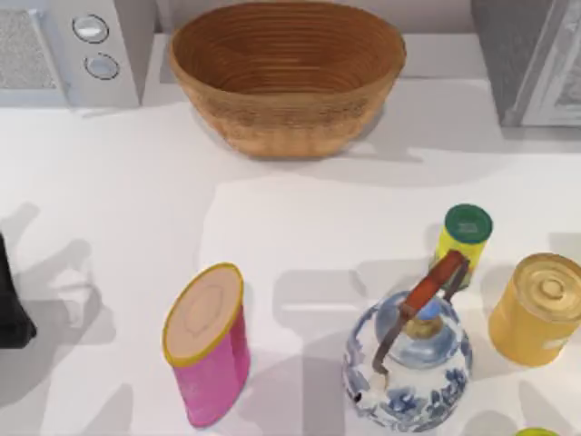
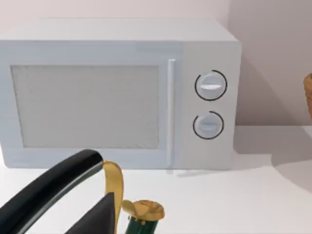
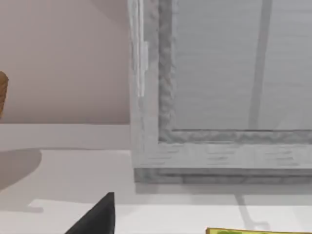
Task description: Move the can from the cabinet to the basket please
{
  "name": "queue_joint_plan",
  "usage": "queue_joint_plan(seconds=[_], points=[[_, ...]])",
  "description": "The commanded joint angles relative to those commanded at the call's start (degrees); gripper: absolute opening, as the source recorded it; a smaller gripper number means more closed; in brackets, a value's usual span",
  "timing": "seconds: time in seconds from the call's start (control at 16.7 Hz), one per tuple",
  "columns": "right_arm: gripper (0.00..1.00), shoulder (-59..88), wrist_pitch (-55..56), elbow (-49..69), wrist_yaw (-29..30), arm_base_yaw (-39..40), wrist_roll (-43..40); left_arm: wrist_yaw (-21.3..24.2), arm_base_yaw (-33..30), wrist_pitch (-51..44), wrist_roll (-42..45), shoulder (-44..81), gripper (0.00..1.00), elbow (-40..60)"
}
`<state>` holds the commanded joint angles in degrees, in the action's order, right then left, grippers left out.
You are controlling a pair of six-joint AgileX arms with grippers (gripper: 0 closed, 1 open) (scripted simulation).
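— Status on the can?

— I take it to be inside the cabinet (image 1: pixel 525 56), which stands at the back, right of the basket (image 1: pixel 289 127). The door (image 3: pixel 229 68) looks closed, so I can't confirm that.

— Why is your right arm parked there?

— The right gripper (image 3: pixel 97 217) faces the door's lower frame, right of the basket, because the door has to open before anything can be picked up. Whether it is released or clenched, I cannot tell.

— And the left?

— The left gripper (image 2: pixel 95 219) sits well left of the basket, looking at the microwave (image 2: pixel 122 92). It is idle there, clear of the route. Its state I cannot tell either.

— Is the basket ready?

— Yes, it sits open-topped between microwave and cabinet. I judge it a short carry from the door.
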<state>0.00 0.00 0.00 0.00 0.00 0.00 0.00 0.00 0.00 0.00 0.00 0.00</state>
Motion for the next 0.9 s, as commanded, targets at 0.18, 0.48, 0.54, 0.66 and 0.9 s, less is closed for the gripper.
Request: queue_joint_plan(seconds=[0.18, 0.48, 0.54, 0.66, 0.9], points=[[1.00, 0.59, -0.20, 0.61, 0.09, 0.07, 0.00, 0.00, 0.00, 0.00, 0.00, 0.00, 1.00, 0.00], [1.00, 10.90, -3.40, 12.62, 1.60, 1.54, 0.05, 0.00, 0.00, 0.00, 0.00, 0.00, 1.00, 0.00], [1.00, 14.13, -4.40, 16.67, 2.08, 1.99, 0.07, 0.00, 0.00, 0.00, 0.00, 0.00, 1.00, 0.00], [1.00, 21.38, -6.70, 25.99, 3.18, 2.98, 0.12, 0.00, 0.00, 0.00, 0.00, 0.00, 1.00, 0.00], [1.00, 37.75, -11.90, 47.56, 5.64, 5.24, 0.24, 0.00, 0.00, 0.00, 0.00, 0.00, 1.00, 0.00]])
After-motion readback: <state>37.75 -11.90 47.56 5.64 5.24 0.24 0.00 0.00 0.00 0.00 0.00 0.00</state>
